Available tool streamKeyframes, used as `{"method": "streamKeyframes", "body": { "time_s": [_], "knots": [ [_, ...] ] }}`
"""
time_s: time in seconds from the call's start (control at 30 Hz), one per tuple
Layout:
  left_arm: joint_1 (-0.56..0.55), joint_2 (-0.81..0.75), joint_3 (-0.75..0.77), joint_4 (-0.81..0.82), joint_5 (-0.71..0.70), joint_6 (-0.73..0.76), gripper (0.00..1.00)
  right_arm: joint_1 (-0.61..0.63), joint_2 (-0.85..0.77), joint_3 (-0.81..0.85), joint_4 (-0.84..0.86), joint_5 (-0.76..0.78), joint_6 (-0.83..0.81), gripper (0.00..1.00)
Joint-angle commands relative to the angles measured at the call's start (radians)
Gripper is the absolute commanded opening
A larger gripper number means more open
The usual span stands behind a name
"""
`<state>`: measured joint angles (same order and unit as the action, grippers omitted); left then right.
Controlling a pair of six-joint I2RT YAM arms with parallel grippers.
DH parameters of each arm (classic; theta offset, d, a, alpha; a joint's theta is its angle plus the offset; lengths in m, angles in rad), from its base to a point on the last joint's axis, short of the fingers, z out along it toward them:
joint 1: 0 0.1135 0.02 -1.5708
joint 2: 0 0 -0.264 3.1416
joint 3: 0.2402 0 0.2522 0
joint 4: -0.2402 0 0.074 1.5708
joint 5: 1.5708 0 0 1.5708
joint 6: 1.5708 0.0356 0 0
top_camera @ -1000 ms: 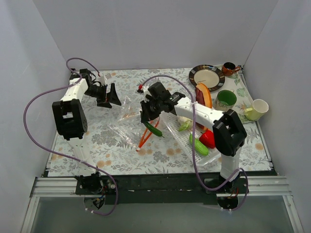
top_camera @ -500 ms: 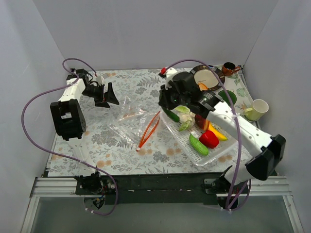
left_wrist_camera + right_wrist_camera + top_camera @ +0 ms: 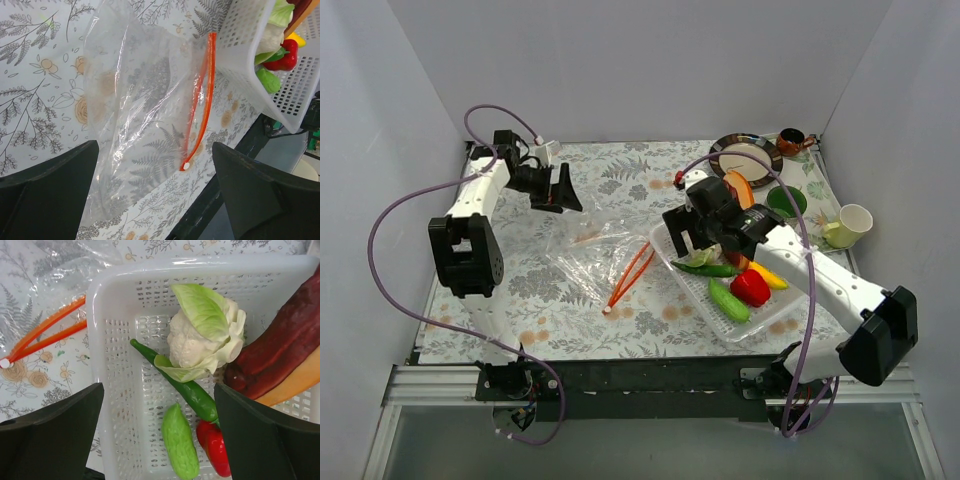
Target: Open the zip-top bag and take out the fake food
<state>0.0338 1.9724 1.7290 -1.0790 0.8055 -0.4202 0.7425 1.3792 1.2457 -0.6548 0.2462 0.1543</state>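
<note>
Zip-top bag (image 3: 140, 115) clear, crinkly, flat; orange-red zip strip (image 3: 204, 100) parted.

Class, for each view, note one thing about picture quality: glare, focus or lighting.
Top external: soft, even light; the zip-top bag nearly vanishes against the floral cloth. Left wrist: white glare streaks on the bag; the left fingers are dark blurs. Right wrist: tray and cauliflower sharp, right fingers dark.

Open zip-top bag (image 3: 135, 110) lies beside the fake food (image 3: 200, 340).

In the tray (image 3: 96, 355), the fake food (image 3: 750, 287); just left of it on the table (image 3: 520, 290), the zip-top bag (image 3: 585, 260)
</note>
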Motion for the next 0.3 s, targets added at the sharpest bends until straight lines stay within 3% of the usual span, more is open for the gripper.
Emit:
{"method": "streamKeyframes", "body": {
  "time_s": [0.0,0.27],
  "knots": [
    [0.006,-0.093,0.029,0.008,0.069,0.011,0.98,0.003,-0.084,0.038,0.064,0.048,0.027,0.98],
    [0.028,-0.288,-0.137,0.236,0.064,-0.041,0.98,0.008,-0.219,-0.048,0.139,0.07,0.022,0.98]
  ]
}}
